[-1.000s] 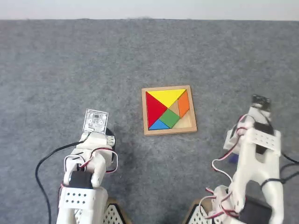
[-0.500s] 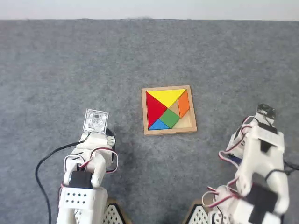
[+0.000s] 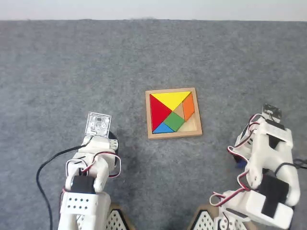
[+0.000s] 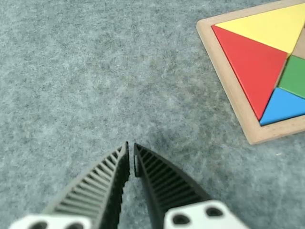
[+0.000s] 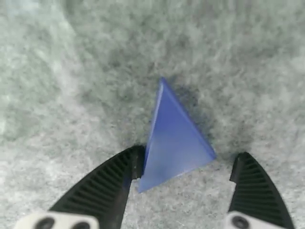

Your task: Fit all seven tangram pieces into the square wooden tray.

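The square wooden tray lies mid-table and holds a yellow, red, orange, green and small blue piece; bare wood shows in its near right corner. A blue-violet triangle lies on the carpet between the fingers of my open right gripper, touching one finger. From above, a sliver of that triangle peeks out beside the right arm. My left gripper is shut and empty over carpet, left of the tray.
Grey carpet covers the whole table. The left arm stands at the near left with a black cable trailing beside it. Open carpet lies between both arms and the tray.
The right arm has drawn back toward the near edge and come down over the blue-violet triangle. The left arm and the tray have not moved.
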You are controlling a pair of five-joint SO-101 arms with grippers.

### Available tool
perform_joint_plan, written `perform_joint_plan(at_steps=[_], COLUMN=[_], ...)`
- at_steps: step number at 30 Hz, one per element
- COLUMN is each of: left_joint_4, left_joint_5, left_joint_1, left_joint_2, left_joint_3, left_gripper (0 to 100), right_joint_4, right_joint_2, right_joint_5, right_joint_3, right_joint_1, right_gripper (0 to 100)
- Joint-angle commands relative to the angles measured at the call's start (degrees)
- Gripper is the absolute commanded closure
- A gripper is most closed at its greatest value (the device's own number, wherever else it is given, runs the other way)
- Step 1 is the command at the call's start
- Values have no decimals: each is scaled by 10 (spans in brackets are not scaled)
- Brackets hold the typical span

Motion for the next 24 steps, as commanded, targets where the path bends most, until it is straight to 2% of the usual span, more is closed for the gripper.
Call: perform_joint_plan(at_steps=[1, 9, 13, 18, 24], left_joint_4=[4, 4, 4, 4, 4], left_joint_5=[4, 4, 4, 4, 4], left_joint_1=[-3, -3, -3, -3, -3], left_joint_2=[-7, -7, -7, -7, -7], left_joint_3=[-5, -5, -5, -5, -5], left_gripper=[985, 985, 985, 985, 985], right_joint_4=[-7, -7, -2, -1, 66], right_joint_2=[7, 2, 1, 0, 0], right_joint_5=[-2, -6, -3, -2, 33], right_joint_3=[-26, -28, -36, -41, -81], right_joint_1=[-22, -21, -21, -21, -20], right_gripper=[757, 785, 834, 836, 831])
